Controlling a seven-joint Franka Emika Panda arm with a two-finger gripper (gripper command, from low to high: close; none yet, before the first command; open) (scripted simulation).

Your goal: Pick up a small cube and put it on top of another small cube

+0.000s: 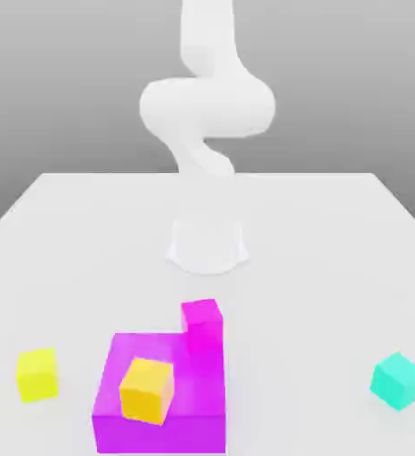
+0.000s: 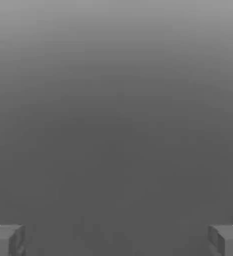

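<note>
Grey fingertips (image 2: 6, 240) sit far apart at the edges of the hand view, so the claw (image 2: 116, 240) is wide and holds nothing; only blank grey lies ahead of it. It cannot be made out in the exterior view, and every cube lies well away from it, out of the hand camera's sight. The teal cube (image 1: 397, 380) rests alone on the table (image 1: 86, 232), toward the exterior view's right. The orange cube (image 1: 147, 389) sits on a magenta block (image 1: 202, 392), the yellow cube (image 1: 37, 374) to the left of it. Likely risk: a long, unsighted approach could clip the magenta block or nudge the teal cube askew.
</note>
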